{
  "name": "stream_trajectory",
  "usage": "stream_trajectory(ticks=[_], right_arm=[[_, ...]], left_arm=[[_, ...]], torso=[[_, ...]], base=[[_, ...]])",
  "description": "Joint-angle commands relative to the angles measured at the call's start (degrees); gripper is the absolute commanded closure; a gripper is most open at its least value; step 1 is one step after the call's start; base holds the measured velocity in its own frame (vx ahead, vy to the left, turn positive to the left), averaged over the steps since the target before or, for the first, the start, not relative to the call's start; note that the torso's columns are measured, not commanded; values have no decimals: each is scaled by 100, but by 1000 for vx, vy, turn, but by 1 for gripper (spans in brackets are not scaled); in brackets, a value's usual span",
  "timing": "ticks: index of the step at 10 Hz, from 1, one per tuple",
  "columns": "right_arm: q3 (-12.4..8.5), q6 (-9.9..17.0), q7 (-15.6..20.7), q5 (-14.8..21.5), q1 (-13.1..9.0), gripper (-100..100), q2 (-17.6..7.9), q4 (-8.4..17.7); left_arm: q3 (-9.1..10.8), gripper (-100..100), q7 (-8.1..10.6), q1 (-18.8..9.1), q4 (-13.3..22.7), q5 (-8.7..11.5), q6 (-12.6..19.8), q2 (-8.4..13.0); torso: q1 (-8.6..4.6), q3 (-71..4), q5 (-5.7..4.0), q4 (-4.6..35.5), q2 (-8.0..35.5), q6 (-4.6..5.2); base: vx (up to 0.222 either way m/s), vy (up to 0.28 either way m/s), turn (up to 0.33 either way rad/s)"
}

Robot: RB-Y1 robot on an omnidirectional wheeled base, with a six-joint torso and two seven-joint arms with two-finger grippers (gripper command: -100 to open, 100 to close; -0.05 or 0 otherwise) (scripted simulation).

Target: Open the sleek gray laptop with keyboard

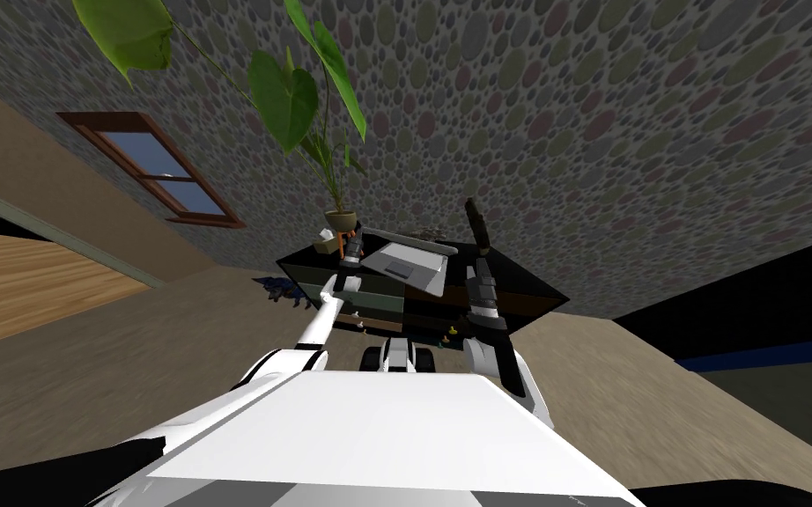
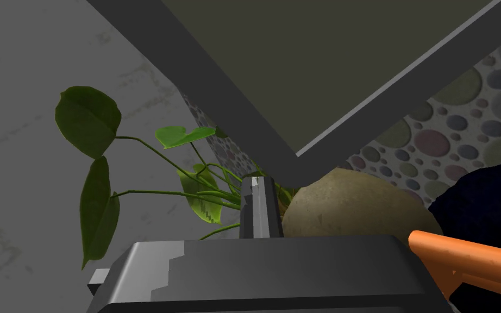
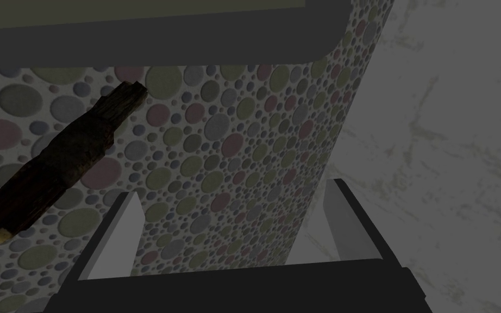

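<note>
The laptop (image 1: pixel 409 264) sits in the middle of a dark desk (image 1: pixel 532 295) against the dotted wall (image 1: pixel 624 132). Its grey base faces me, and its lid is raised off the base at an angle. In the left wrist view the lid's dull screen and dark frame slant across just beyond the hand, with one corner of the laptop (image 2: pixel 298 160) close to the fingertips. The left gripper (image 2: pixel 260 182) is clenched, its two blades pressed flat together with nothing between them. Their tip meets the edge of the lid's frame, though I cannot tell whether it actually touches. In the head view the left gripper (image 1: pixel 353 251) is at the laptop's left edge. Just beyond it on the far left of the desk stands a tan plant pot (image 2: pixel 352 209) with long-stemmed green leaves (image 2: pixel 89 114), and an orange object (image 2: pixel 472 261) lies near the pot. The right gripper (image 3: pixel 233 190) is released, its blades standing wide apart with only wall between them. It is on the laptop's right side, and the rounded corner of the lid's dark frame passes above it. A dark, rough stick (image 3: pixel 54 174) stands upright on the desk just to the right of the laptop, close to the right gripper (image 1: pixel 482 268).
</note>
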Motion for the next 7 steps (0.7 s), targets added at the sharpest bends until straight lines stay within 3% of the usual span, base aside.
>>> stream_trajectory(ticks=[1,2,7], right_arm=[[0,0,0,0,0,0,0,0],[0,0,0,0,0,0,0,0],[0,0,0,0,-1,0,0,0]], left_arm=[[-17,100,-64,325,-98,-17,-429,-137],[-3,-100,-35,140,-111,-5,-149,-87],[40,-100,46,-253,-243,33,374,41]], torso=[[2,2,1,1,-1,-4],[5,3,3,0,3,-6],[3,8,0,9,11,-6]], base=[[66,1,-18],[8,-4,17],[-32,-4,12]])
